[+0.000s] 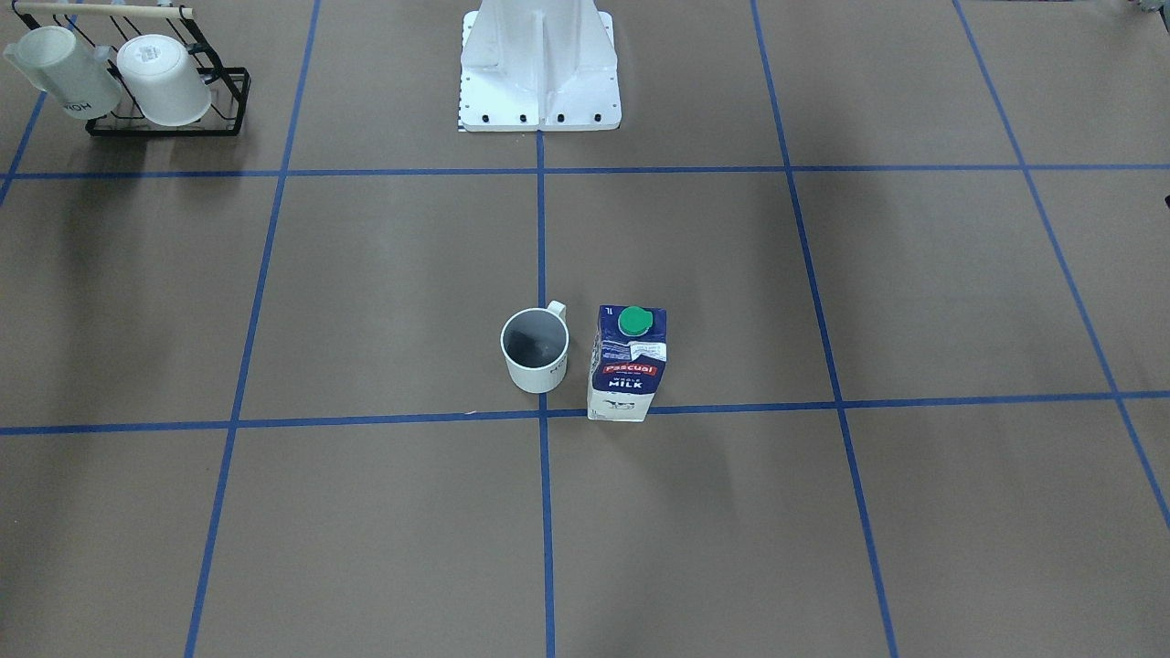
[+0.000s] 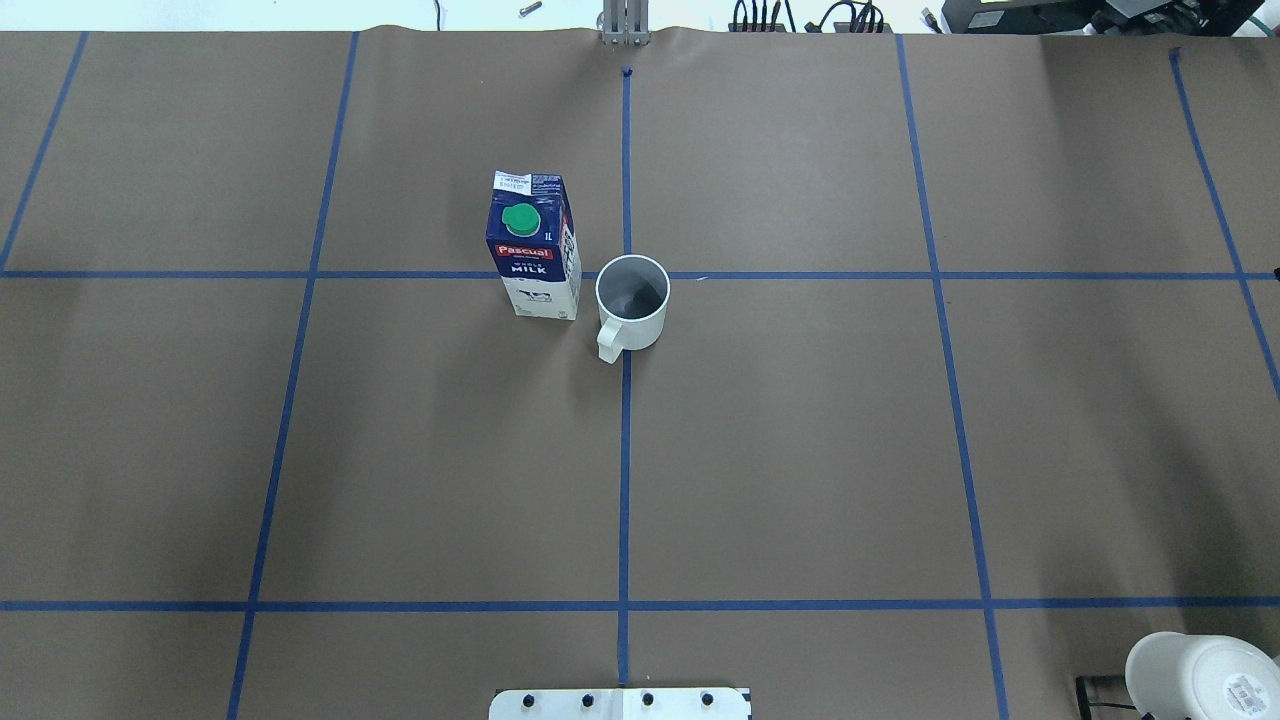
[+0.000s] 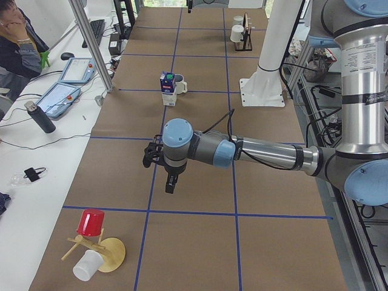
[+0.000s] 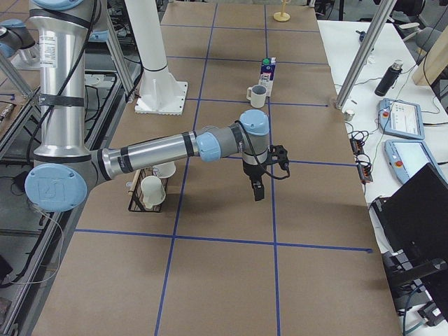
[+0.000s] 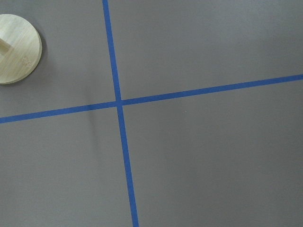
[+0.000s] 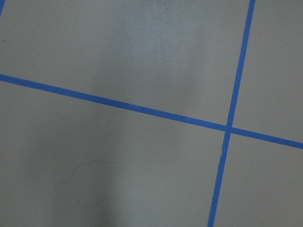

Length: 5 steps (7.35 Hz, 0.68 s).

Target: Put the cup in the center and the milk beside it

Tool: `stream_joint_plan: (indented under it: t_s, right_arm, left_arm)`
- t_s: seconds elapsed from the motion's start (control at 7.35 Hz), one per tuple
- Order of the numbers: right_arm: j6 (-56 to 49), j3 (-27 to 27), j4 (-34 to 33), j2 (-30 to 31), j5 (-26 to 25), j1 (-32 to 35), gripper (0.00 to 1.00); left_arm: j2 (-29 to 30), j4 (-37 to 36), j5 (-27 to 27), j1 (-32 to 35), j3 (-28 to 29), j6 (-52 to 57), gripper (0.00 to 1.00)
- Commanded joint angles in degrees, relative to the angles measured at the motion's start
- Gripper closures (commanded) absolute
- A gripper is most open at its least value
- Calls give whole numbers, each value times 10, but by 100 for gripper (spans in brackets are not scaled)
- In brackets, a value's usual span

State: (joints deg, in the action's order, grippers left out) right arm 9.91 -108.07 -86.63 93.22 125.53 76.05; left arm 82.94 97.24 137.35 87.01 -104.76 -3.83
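- The cup (image 1: pixel 535 352) stands upright on the surface (image 1: pixel 366 302), at the center (image 1: pixel 546 414).
- The milk (image 1: pixel 627 366) stands upright just beside it, on the robot's left, not touching.
- The left claw (image 3: pixel 171 183) and the right claw (image 4: pixel 257 190) hang well apart from both; whether they are spread or pressed together cannot be told.

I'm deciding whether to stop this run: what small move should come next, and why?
Probably none; just leave the arms parked. The cup stands upright on the middle line at the tape crossing, the milk carton upright close beside it, and the left hand and right hand hang well away.
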Motion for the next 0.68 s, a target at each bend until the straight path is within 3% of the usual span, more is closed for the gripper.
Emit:
stream_joint_plan:
  t_s: [0.0, 0.27, 0.54]
  right_arm:
    - [2, 0, 1, -2, 8, -2, 0]
    - [2, 0, 4, -3, 43, -1, 0]
    - [-3, -3, 6, 6, 41, -1, 0]
  left_arm:
    - [-4, 6, 0, 1, 9, 3, 2]
    - [-1, 5, 1, 0, 3, 2, 2]
    - [9, -1, 18, 0, -16, -20, 2]
